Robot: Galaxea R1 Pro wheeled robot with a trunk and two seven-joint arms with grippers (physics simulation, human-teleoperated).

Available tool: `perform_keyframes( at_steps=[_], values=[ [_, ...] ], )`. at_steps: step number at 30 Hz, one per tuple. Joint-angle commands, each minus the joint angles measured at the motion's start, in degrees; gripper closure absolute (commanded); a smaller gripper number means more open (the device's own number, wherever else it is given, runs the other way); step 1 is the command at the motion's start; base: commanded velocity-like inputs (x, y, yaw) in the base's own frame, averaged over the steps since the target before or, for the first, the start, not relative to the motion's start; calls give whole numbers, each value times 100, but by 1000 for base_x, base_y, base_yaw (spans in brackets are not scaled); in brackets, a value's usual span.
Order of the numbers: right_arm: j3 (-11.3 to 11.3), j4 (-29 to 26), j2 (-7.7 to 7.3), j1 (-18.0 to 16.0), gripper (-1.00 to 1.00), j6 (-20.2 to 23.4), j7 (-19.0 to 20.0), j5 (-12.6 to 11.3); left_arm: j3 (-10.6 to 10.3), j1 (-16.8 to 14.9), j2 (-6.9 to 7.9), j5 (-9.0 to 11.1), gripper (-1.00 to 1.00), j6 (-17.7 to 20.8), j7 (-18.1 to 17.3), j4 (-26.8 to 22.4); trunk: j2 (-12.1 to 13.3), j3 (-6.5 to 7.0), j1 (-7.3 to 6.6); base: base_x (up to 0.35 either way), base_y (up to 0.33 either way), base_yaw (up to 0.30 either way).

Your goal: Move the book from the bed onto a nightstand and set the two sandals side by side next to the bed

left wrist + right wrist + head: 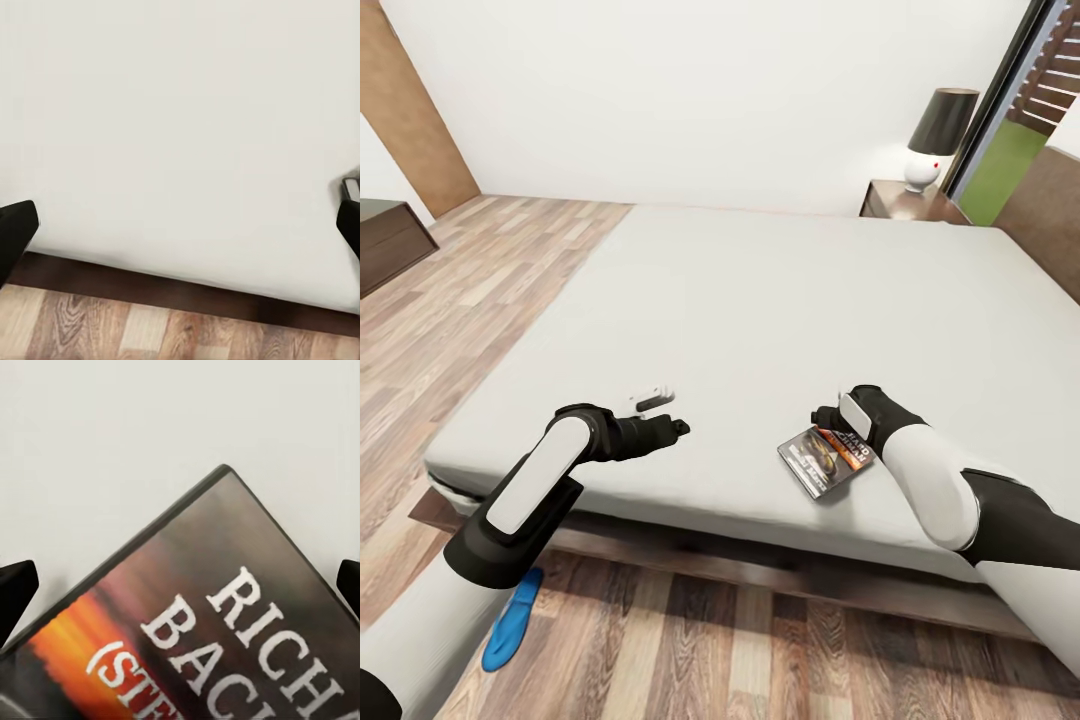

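Right wrist view | right tool point(180, 585) spread wide over small dark-covered paperback book point(225, 622) | flat on pale mattress bed point(760, 300) | light, stiff, thin: pinch an edge | left tool point(180, 225) agape, empty

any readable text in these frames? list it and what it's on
"RICH", "BAC", "(STE": cut-off white lettering on the book's cover, in the right wrist view.
Head view: the lettering on the same book, lying on the bed, is only partly readable: "HARD", "HMAN".
No other text.
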Motion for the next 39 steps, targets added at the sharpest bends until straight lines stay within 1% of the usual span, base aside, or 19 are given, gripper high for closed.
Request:
perform_keyframes(
  at_steps=[1,11,24,39],
  values=[
    [-50,-7,3,-3,-100,28,-6,43,-6,-6,3,40,-100,16,49,-5,-2,-4,-1,-48,49,0],
    [-47,-7,5,-4,-100,28,-6,47,-9,-6,3,32,-100,16,54,-5,-2,-4,-1,-56,17,0],
    [-43,-7,7,-4,-100,28,-6,49,-5,-6,3,40,-100,12,61,-5,-2,-4,-1,-244,2,0],
    [-41,-7,13,-4,-100,28,-6,50,-6,-6,8,33,-100,7,65,-5,-2,-4,-1,-37,0,0]
  ],
)
